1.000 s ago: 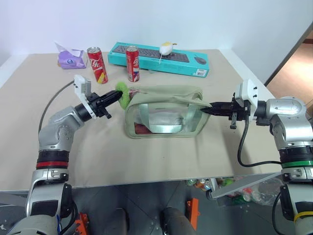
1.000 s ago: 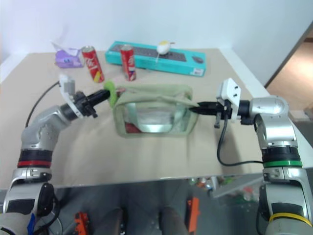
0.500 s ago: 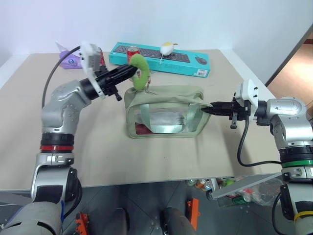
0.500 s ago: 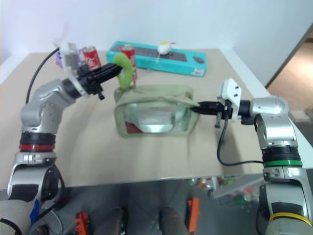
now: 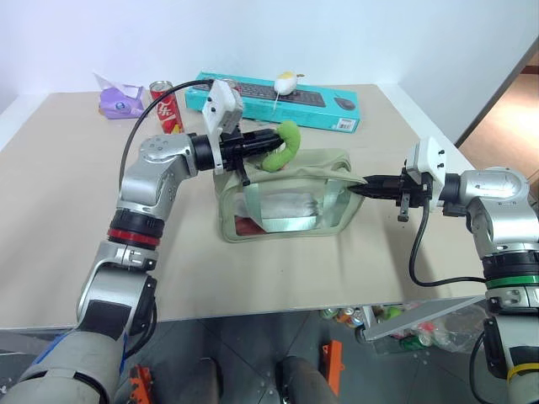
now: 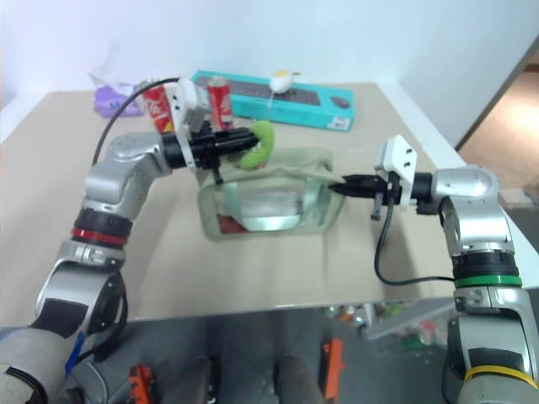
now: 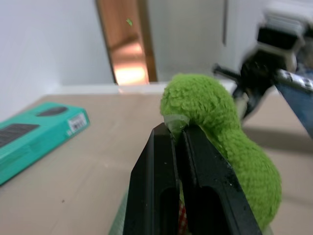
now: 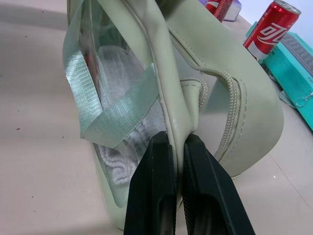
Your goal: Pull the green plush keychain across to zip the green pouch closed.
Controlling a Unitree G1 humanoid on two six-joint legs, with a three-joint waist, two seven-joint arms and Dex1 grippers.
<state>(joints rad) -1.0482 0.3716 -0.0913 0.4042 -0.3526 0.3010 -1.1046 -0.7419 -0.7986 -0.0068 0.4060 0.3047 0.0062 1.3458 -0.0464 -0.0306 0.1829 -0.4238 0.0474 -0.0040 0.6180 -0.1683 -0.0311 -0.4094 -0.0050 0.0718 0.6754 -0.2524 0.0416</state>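
Pinching the green plush keychain (image 5: 282,144) in my left gripper (image 5: 268,145) above the green pouch (image 5: 286,195), whose far end my right gripper (image 5: 357,188) clamps, I judge the zip partway along; next, my left gripper opens and lets go of the keychain.

Four views: two from my head, one from each wrist.

My head pair looks forward and down over the beige table (image 5: 253,278), covering the same spread with slight offset. My left wrist camera sits close behind the fuzzy lime-green plush keychain (image 7: 220,127), facing right across the table. My right wrist camera sits close, facing left along the pale sage-green soft pouch (image 8: 195,73), which the head views also show mid-table.
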